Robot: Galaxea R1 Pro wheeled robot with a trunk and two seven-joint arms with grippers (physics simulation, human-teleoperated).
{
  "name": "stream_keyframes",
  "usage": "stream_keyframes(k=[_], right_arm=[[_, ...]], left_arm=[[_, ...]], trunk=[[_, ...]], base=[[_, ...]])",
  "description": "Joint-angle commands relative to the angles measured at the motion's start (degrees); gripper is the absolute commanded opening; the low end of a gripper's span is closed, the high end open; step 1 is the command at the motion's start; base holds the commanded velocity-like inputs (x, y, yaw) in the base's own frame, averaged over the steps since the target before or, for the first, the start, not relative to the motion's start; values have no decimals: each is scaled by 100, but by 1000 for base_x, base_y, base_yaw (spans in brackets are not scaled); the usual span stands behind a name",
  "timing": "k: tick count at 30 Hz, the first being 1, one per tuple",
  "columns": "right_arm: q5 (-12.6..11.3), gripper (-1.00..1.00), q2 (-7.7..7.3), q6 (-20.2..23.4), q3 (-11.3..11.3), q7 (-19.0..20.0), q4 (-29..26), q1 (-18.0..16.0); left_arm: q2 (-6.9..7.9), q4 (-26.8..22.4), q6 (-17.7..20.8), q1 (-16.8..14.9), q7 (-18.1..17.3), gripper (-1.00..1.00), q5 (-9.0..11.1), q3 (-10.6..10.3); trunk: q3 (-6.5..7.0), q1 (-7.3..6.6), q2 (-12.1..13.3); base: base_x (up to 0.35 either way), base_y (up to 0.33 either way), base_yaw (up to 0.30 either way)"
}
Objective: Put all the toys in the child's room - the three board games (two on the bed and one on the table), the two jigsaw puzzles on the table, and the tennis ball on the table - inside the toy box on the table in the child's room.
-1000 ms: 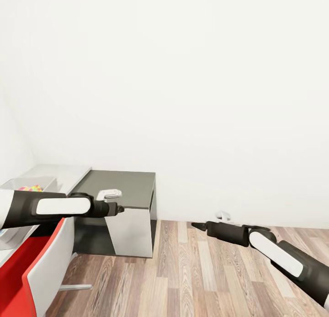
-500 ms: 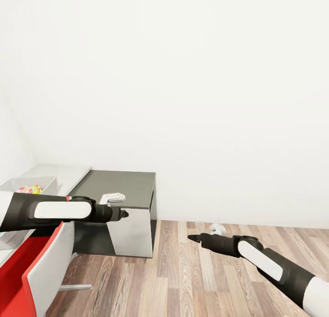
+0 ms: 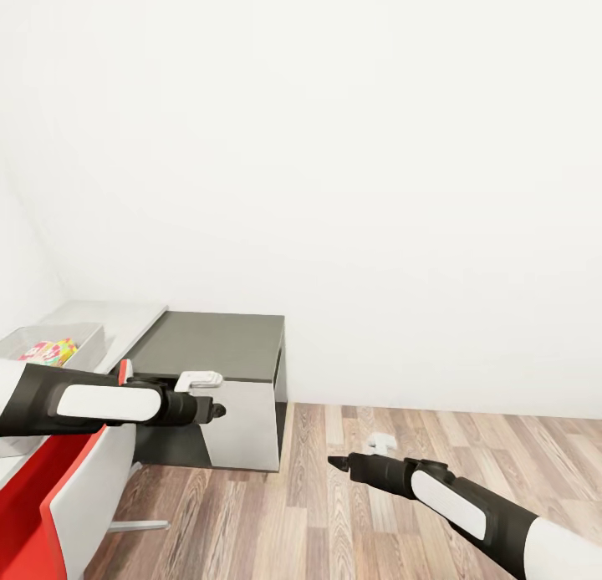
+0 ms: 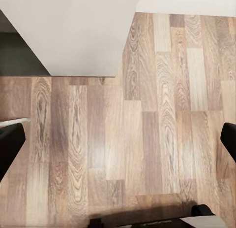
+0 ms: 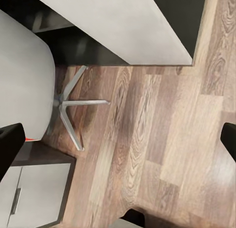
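Note:
The table stands at the left against the wall, with a pale grey top (image 3: 117, 319), a dark grey section (image 3: 213, 339) and a white cabinet door (image 3: 242, 425). On the pale top at the far left sits the light grey toy box (image 3: 79, 336). A bright pink, yellow and green toy (image 3: 48, 351) lies inside it; I cannot tell which toy. My left gripper (image 3: 216, 411) hangs in front of the dark section, open and empty over the floor (image 4: 118, 144). My right gripper (image 3: 336, 462) hovers low over the wooden floor, open and empty (image 5: 118, 139).
A grey-backed chair with a red seat (image 3: 58, 496) stands by the table at the lower left; its metal star base (image 5: 73, 102) shows in the right wrist view. Wooden floor (image 3: 351, 513) stretches to the right. A white wall (image 3: 376, 187) closes the far side.
My right arm has dropped lower and pulled left, closer to me. My left gripper has sunk a little in front of the dark section. The camera has not moved.

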Motion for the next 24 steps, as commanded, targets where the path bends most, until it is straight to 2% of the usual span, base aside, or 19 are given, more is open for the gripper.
stream_keyframes(k=[1, 10, 15, 18, 21, 24], right_arm=[[-30, 100, 23, -32, 47, 6, 35, -11], [-30, 100, 119, -124, 124, 6, 255, -11], [-29, 100, 171, -152, 146, 3, 431, -11], [-29, 100, 193, -158, 149, 2, 461, -11], [-26, 100, 303, -169, 152, 0, 569, -11], [-25, 100, 353, -173, 154, -1, 632, -11]], left_arm=[[1, -10, -9, 4, 15, 100, 25, -33], [3, 8, -42, 256, 14, 100, 35, -201], [5, 132, -143, 473, 9, 100, 41, -443], [5, 171, -167, 518, 8, 100, 42, -486], [6, 258, -215, 674, 6, 100, 44, -565], [6, 279, -226, 740, 6, 100, 44, -581]], trunk=[[-14, 4, -14], [-14, 4, -14], [-14, 4, -14], [-14, 4, -14], [-14, 4, -14], [-14, 4, -14]], base=[[0, 0, 0], [0, 0, 0], [0, 0, 0], [0, 0, 0], [0, 0, 0], [0, 0, 0]])
